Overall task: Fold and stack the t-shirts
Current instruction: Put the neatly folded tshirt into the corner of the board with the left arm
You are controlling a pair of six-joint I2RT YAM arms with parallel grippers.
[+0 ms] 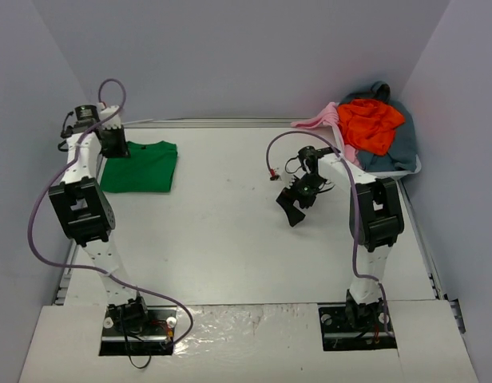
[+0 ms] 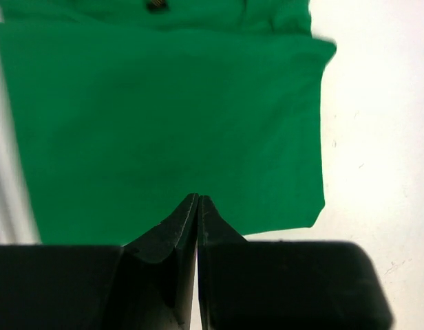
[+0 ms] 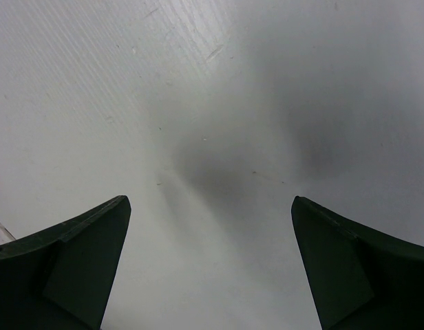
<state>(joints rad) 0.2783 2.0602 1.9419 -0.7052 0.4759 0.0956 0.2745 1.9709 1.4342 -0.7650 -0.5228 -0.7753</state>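
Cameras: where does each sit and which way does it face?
Top external: above and behind the bases, looking down on the table; both arms show, green t-shirt far left, shirt pile far right.
Left wrist: on the left arm, looking down at the green t-shirt; its shut jaws at the bottom edge.
Right wrist: on the right arm, looking down at bare table; its open jaws in the bottom corners.
Shared: top external and left wrist both show the green t-shirt.

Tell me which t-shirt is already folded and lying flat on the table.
The green t-shirt at far left, a neat flat rectangle. The orange-red, pale pink and grey-blue ones are crumpled together in a far-right heap.
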